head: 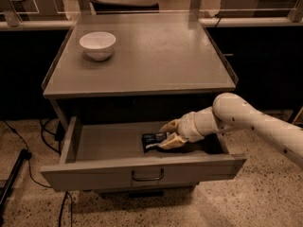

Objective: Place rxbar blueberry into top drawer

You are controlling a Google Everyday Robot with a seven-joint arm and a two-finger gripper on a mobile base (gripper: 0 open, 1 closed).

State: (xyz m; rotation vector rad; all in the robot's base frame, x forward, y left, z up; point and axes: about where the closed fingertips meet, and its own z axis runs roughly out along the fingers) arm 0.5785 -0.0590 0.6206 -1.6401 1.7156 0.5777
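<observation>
I see the claw inside the open top drawer, right of centre, clamped on the right end of the rxbar blueberry. A white bowl stands on the worktop.

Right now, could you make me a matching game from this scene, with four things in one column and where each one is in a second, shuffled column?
Things:
1. white bowl
2. rxbar blueberry
3. gripper
4. drawer handle

Places:
A. centre of the top drawer front panel
B. on the end of the pale arm, coming into the open drawer from the right
C. back left of the tabletop
D. dark wrapper, down inside the open drawer, right at the gripper

Pairs: 1-C, 2-D, 3-B, 4-A
</observation>
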